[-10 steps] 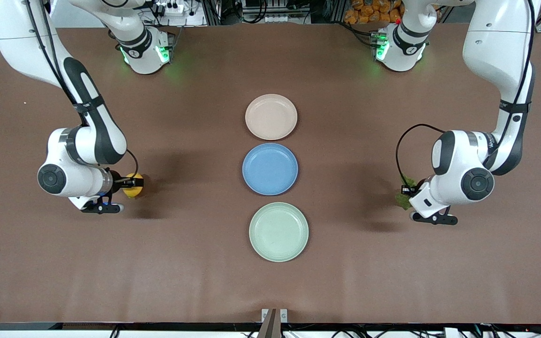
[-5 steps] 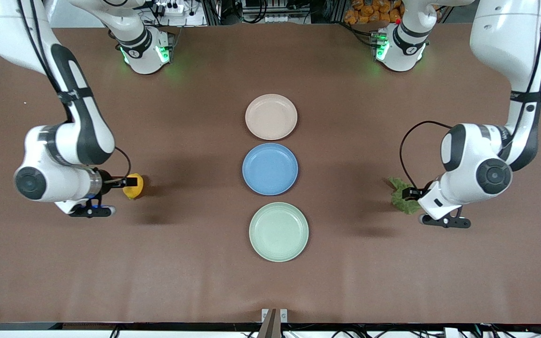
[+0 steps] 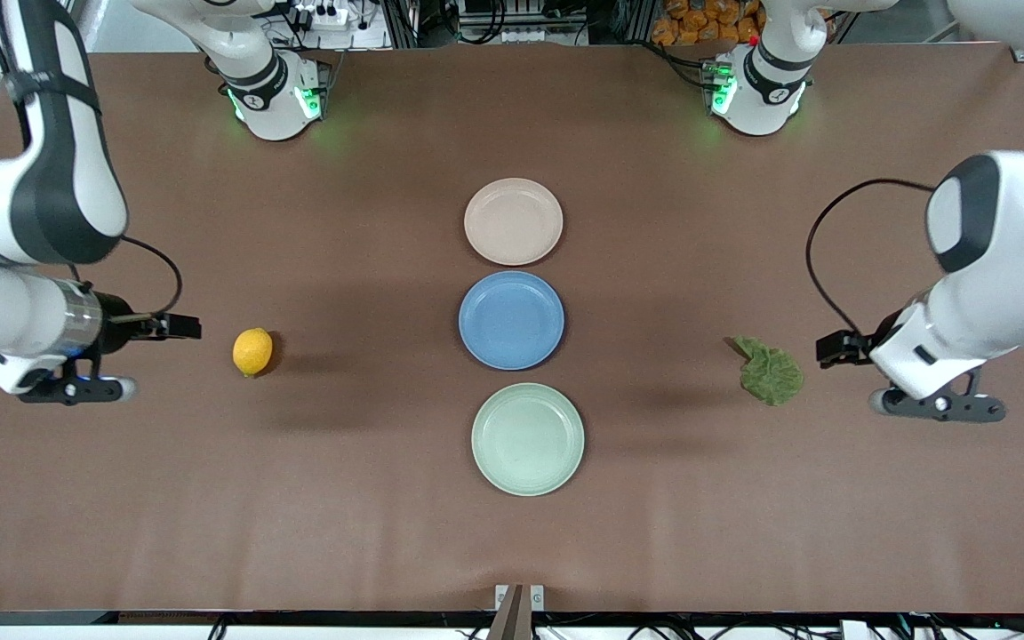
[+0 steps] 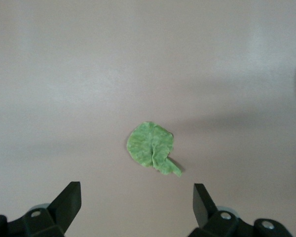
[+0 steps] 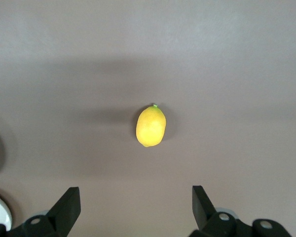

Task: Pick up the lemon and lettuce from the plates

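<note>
1. Both grippers hung empty with jaws spread wide: the right gripper [image 3: 181,327] over bare table toward the right arm's end, the left gripper [image 3: 835,347] over bare table toward the left arm's end.
2. Beside the right gripper, the small oval bright yellow lemon [image 3: 252,351] lay on the brown table [image 3: 352,498], untouched.
3. Beside the left gripper, the flat crinkled dull-green lettuce [image 3: 770,370] lay on the table, stem end toward the plates.
4. Well apart from both, the round beige-pinkish plate [image 3: 513,221], the blue plate [image 3: 511,320] and the pale mint green plate [image 3: 527,438] stood empty in a row.
5. Judging by this layout, the task looked essentially complete.
</note>
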Motion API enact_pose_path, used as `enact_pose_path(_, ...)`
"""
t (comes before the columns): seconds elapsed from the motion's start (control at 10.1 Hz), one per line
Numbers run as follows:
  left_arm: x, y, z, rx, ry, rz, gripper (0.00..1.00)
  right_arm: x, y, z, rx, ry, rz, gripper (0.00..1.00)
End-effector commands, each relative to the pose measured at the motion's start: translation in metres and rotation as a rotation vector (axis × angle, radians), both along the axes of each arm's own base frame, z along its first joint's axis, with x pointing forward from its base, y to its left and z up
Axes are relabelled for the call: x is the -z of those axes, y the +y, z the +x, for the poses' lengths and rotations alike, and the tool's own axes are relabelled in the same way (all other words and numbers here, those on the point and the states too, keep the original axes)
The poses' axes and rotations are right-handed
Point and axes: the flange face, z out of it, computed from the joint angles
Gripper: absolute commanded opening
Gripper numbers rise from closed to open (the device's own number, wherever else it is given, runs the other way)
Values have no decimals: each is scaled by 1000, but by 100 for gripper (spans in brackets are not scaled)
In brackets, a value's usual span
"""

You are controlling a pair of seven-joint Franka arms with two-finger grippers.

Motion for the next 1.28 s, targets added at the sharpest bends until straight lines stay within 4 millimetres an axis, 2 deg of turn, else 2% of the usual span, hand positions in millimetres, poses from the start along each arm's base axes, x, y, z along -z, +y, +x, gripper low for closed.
enact_pose_path(0.0,-54,5,-24,2,-51,16,100,-62,-2,-19,-10,-52,-11,100)
enact_pose_path(0.1,-72,7,-34,-11,-53,12,100,-94,-7,-20,-1,-82,-11,100)
enact_pose_path(0.2,-90,8,-43,-27,-75,9,100,-113,-12,-20,7,-102,-9,100)
enact_pose_path(0.39,-115,14,-63,-23,-54,1,100,-117,-13,-24,6,-85,-17,100)
enact_pose_path(0.49,-121,17,-67,-32,-59,-4,100,-115,-16,-27,7,-56,-43,100)
enact_pose_path(0.59,-123,19,-69,-40,-61,-5,100,-115,-17,-28,4,-55,-71,100)
enact_pose_path(0.69,-119,32,-72,-48,-31,-17,100,-117,-13,-28,1,-59,-81,100)
enact_pose_path(0.89,-125,29,-80,-50,-19,-60,100,-117,-17,-28,1,-57,-71,100)
enact_pose_path(1.08,-127,28,-93,-55,-13,-65,100,-131,-17,-40,1,-51,-82,100)
enact_pose_path(1.18,-129,32,-94,-59,-17,-62,100,-137,-24,-43,15,-44,-78,100)
